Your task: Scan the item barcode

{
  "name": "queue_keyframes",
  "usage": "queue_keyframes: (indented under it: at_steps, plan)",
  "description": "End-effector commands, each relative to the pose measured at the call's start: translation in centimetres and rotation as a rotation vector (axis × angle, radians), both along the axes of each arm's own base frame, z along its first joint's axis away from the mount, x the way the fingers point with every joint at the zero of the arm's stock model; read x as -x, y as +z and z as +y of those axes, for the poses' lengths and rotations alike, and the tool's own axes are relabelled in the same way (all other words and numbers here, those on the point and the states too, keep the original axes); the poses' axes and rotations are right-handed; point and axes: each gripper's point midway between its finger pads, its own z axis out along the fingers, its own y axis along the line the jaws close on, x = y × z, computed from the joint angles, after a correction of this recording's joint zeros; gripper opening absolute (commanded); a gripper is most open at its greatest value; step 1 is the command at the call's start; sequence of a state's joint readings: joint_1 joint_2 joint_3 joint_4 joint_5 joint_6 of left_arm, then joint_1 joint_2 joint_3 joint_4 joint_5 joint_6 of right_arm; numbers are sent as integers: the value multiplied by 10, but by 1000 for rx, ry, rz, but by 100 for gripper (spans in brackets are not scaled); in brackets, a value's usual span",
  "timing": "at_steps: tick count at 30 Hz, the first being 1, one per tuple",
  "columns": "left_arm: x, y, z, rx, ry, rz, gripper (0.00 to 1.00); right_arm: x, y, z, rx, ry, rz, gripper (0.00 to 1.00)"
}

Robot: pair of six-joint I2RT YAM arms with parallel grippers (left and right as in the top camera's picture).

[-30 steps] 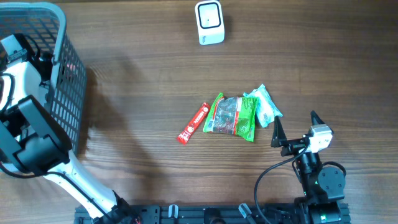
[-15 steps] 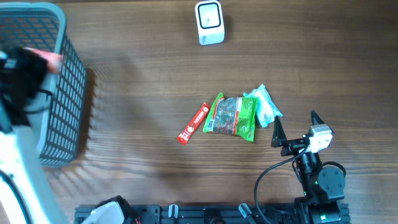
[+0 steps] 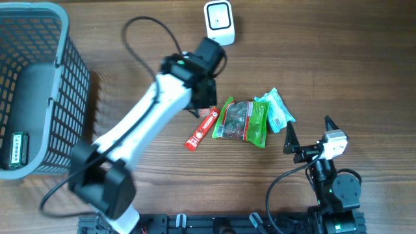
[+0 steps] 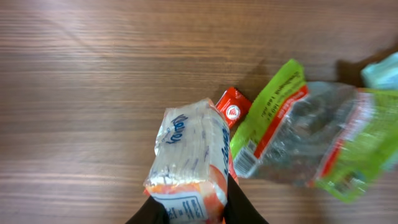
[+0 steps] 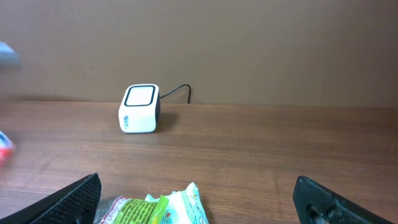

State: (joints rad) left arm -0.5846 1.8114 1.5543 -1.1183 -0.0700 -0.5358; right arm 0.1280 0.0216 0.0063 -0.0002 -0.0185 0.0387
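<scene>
Nearest the robot's base, the right pincer [image 3: 307, 125] is held wide apart with nothing between its fingers, just above the brown wooden table [image 3: 338, 58]. At the left edge a grey plastic mesh basket [image 3: 65, 97] is seen, and a small green rectangular item [image 3: 17, 148] lies at its near end; its print is too small to be read. Farther out, a red stick sachet [image 3: 201, 129], a green-edged clear bag [image 3: 242, 121] and a mint-and-white packet [image 3: 278, 110] are laid in a row, the bag touching the mint packet. A clear plastic packet with white contents and an orange band [image 4: 189, 155] is clamped in the left pincer [image 4: 193, 208] just above the sachet, part of which is hidden behind it. The packet's long axis runs straight away from the fingers, orange end and white label nearest them; no barcode can be made out. From overhead it is hidden under the arm. Farthest off, a white box-shaped scanner [image 3: 219, 23] is set.
</scene>
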Motion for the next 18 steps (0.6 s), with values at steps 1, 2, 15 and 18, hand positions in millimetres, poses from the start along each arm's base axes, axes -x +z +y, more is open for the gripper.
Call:
queue_keyframes:
  at_steps: [1,2,15,18]
  plan:
    - [-7,-42,-10,-60,-27,36,15,0,2,0,11,0,-10,100]
    - [-11,-53,-13,-64,-28,41,14,0,2,0,12,0,-10,100]
    - [-51,-86,-10,-134,6,-97,17,0,2,0,12,0,-10,100]
    - [-51,-86,-10,-134,6,-97,41,0,2,0,11,0,-10,100]
